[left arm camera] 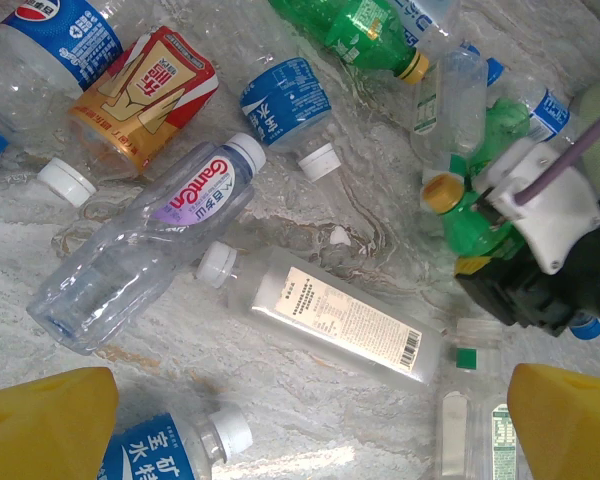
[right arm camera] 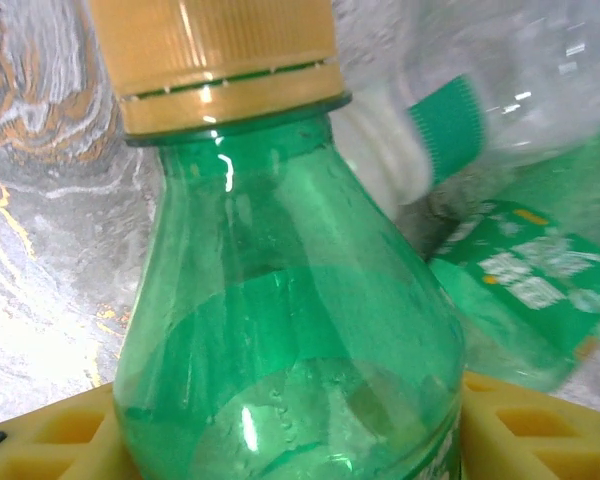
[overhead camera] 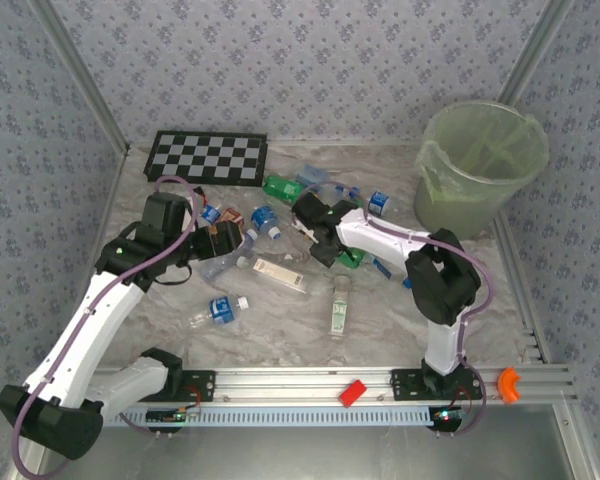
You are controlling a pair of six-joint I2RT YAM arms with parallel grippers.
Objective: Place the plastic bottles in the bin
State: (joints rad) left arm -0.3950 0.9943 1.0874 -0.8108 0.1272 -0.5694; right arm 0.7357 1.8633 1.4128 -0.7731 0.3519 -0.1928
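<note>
Plastic bottles lie scattered on the marbled table between the two arms. My right gripper (overhead camera: 325, 245) (right arm camera: 290, 430) is closing around a green bottle (right arm camera: 280, 300) (left arm camera: 460, 215) with a yellow cap, its yellow fingers (right arm camera: 540, 430) on both sides of the body. A second green bottle (right arm camera: 520, 280) lies behind it. My left gripper (overhead camera: 225, 240) (left arm camera: 315, 430) hangs open above scattered bottles, with nothing between its fingers. Just beyond it lie a flat clear bottle (left arm camera: 340, 320) with a cream label and a clear bottle (left arm camera: 145, 255) with a white cap. The pale-green bin (overhead camera: 450, 200) stands at the far right.
A black-and-white chequered board (overhead camera: 208, 157) leans at the back left. A small red block (overhead camera: 353, 392) sits on the front rail, and an orange piece (overhead camera: 508, 383) lies at the rail's right end. A blue-labelled bottle (left arm camera: 165, 450) lies by my left finger. Patterned walls close in three sides.
</note>
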